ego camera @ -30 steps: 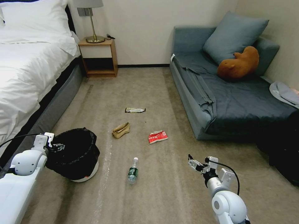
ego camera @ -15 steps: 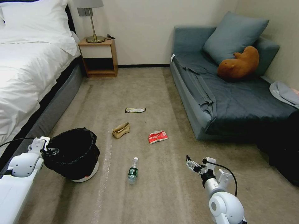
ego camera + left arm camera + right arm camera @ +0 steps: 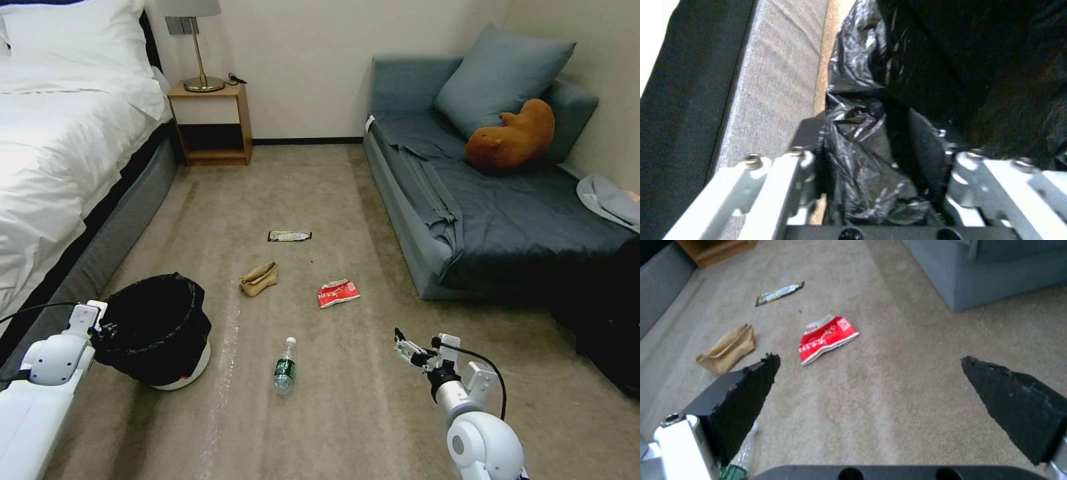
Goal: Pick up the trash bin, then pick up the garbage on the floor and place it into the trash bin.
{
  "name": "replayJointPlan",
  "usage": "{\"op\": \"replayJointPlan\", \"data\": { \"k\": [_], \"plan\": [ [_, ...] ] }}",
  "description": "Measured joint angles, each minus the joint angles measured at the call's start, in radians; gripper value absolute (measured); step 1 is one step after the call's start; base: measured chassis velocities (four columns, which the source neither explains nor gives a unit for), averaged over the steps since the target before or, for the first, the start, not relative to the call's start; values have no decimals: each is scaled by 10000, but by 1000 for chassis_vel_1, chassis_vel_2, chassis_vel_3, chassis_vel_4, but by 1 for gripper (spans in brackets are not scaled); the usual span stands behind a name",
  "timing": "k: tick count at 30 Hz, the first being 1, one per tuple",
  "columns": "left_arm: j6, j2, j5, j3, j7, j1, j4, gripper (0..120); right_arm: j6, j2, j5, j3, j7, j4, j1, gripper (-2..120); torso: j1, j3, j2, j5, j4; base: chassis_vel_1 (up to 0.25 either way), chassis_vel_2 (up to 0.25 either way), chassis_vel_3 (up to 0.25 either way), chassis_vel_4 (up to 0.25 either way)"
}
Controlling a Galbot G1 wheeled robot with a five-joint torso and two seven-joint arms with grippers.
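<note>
Head view — four garbage [image 3: 285, 365] pieces, one trash bin [image 3: 157, 328]

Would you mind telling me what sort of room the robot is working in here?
Most likely a hotel-style bedroom: a bed with white linen, a wooden nightstand carrying a brass lamp, and a blue-grey sofa across the carpet.

light: even, soft, bright | shadows: faint | my wrist views: blurry | head view: edges bowed
</note>
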Motion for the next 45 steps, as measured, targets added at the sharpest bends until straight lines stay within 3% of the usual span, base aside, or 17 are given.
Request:
{"op": "replayJointPlan", "data": {
  "k": [2,6,12,14,17,29,34,45],
  "plan": [
    [-89,-14,-30,-68,20,17,-1,27,4,5,34,-23,0,36,-17,100,0,0,0,1,0,0,0,0,0],
    [-260,-63,-48,-146,99,44,33,18,6,3,70,-30,3,49,-36,100,-1,-1,1,6,-1,0,0,0,0],
    [-553,-120,-73,-184,136,62,103,17,6,-10,84,-30,7,49,-47,100,-1,-2,1,9,3,0,0,0,0],
    [-1329,-335,-451,-257,29,44,188,16,14,-57,87,-29,9,-9,-82,100,-1,-1,0,8,6,0,0,0,0],
    [-1561,-447,-636,-290,-56,36,87,14,23,-95,87,-18,13,-47,-97,100,-1,-2,0,4,3,0,0,0,0],
    [-1584,-714,-825,-494,-300,51,-674,10,-114,-263,89,20,-5,-163,-178,100,0,0,-1,-8,-5,0,0,0,0],
    [-1568,-441,-622,-639,-300,103,-1359,7,-123,-362,112,-61,-24,-413,-34,100,0,1,-1,-1,0,0,0,0,0],
    [-1741,-214,-406,-1003,-172,284,-2034,6,-103,-463,116,-333,-49,-754,250,100,0,0,-1,1,1,0,0,0,0]
  ]
}}
